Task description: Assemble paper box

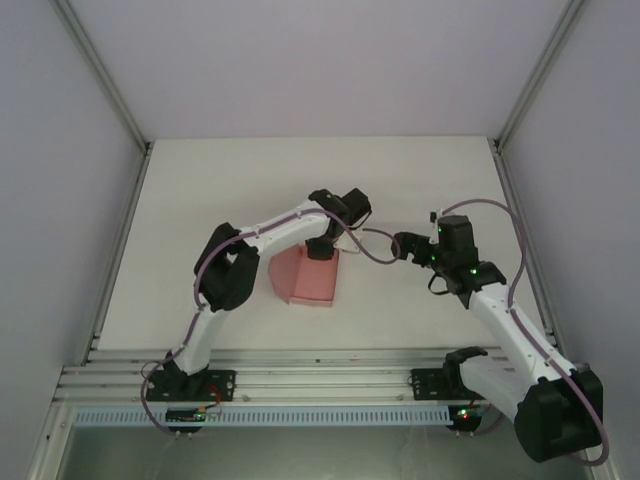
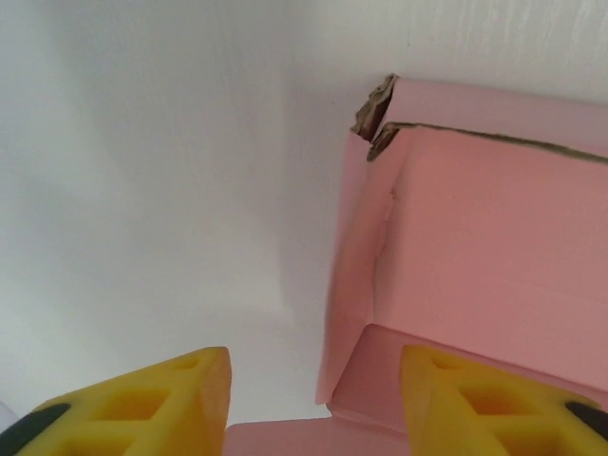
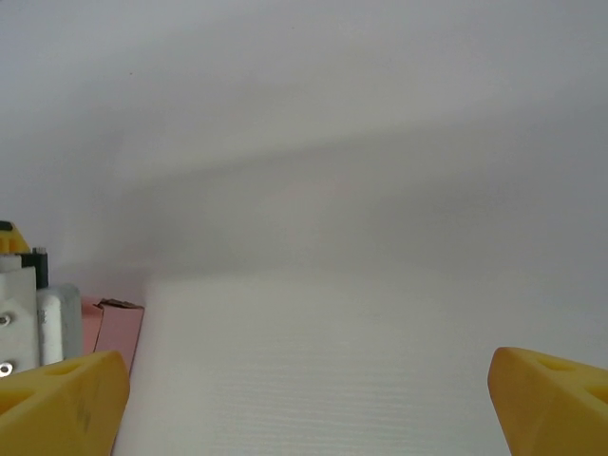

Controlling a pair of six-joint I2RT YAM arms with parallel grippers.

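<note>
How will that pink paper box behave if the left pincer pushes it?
Probably floppy: the paper box is thin card with creased flaps. Likely light, so it may slide on the table. Its ragged corner suggests it tears easily.

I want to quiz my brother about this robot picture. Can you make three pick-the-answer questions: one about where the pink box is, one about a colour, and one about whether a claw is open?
1. Where is the paper box?
A. on the table, by the left gripper
B. on the floor
C. on a shelf

2. What colour are the fingers of the grippers?
A. green
B. blue
C. yellow

3. How is the right gripper?
A. shut on the box
B. open, holding nothing
C. shut and empty

Answers:
1 A: the top view shows the pink card mid-table at the left arm's tip.
2 C: both wrist views show yellow fingers.
3 B: its fingers stand far apart with bare table between them.
</note>
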